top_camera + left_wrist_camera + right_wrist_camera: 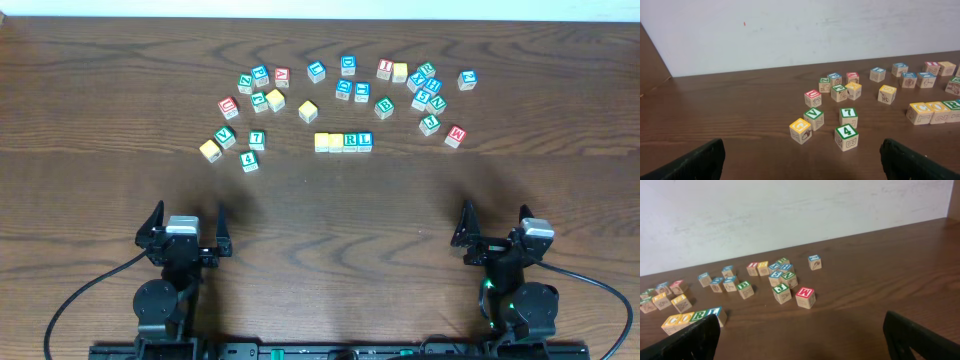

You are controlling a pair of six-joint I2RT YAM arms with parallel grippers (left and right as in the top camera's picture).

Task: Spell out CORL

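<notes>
1. Overhead: the CORL row (343,141) lies on the table (320,200), its four cubes touching side by side, just below the scattered loose cubes (425,85). The left gripper (188,216) and right gripper (497,214) sit well apart from it, each with fingers spread wide and empty.
2. Left wrist: the row appears at the right edge, cut off after R. Such small wooden cubes should be light, rigid and hard to damage.
3. Right wrist: the row sits low left, partly behind a finger (690,340); its last letter is probably L, though blurred. With neighbours touching, only the front and back faces offer a pinch.
</notes>
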